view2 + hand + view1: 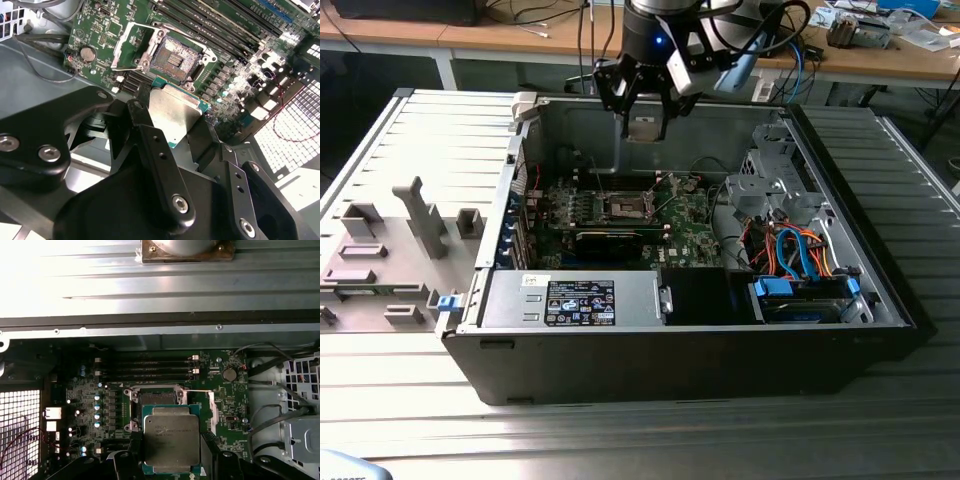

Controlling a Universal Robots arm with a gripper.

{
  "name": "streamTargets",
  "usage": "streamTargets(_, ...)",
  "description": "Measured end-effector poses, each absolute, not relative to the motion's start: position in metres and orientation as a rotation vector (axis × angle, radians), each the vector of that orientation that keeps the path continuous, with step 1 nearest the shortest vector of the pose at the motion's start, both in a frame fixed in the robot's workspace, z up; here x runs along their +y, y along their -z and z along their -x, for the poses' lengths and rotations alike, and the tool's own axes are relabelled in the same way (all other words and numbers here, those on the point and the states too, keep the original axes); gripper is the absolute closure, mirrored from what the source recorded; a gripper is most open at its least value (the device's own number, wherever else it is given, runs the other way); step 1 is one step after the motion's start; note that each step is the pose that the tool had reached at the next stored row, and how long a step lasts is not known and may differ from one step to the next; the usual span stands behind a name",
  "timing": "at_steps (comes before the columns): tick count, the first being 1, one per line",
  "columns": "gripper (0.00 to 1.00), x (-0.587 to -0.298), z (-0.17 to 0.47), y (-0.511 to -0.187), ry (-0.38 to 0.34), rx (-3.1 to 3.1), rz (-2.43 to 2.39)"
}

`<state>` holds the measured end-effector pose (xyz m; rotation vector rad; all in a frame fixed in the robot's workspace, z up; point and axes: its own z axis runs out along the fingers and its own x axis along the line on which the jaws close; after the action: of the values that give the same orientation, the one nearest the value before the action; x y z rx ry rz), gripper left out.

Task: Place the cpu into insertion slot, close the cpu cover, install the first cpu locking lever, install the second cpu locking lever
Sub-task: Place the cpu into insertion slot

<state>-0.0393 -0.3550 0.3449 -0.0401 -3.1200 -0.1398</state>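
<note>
CPU gripped above the open socket, not seated

Exterior view, its left to its right:
- A grey fixture panel (390, 250) with upright blocks lay just beside the open computer case (680, 360), outside the case walls.
- Inside the case, the power supply (575, 298) sat along the near wall. Black memory slots with a memory module ran just on the near side of the insertion slot (625, 207).
- Space straight above the slot was open. The far case wall stood near, behind it.
- The gripper (645, 125) hung at about case-rim height, well above the motherboard (695, 245), jaws clamped on the cpu (645, 128).
- Toward the exterior view's right, the drive cage (770, 180) and the orange and blue cables (795, 255) were well apart from the slot.

Second wrist view:
- Black fingers (152, 150) pinched the cpu (172, 112) on two opposite edges; the edge facing the board was free.
- The insertion slot (175, 57) was bare, its dark contact field exposed and apart from the chip.
- The cpu cover (131, 46) was swung up off the slot, on the side toward the coin cell (88, 53).
- Memory slots (210, 30) ran along another side.

First wrist view:
- The cpu (171, 440) hid one edge of the insertion slot (157, 400) in line of sight.
- The chip looked flat and square, with a dull silver-grey lid carrying faint print.
- A thin green substrate rim showed around the lid.
</note>
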Motion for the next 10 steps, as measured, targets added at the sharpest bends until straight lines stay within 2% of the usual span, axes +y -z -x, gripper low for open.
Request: streamTargets(10,0.45,-0.3554,0.0394,-0.3416,0.14,-3.12,0.04)
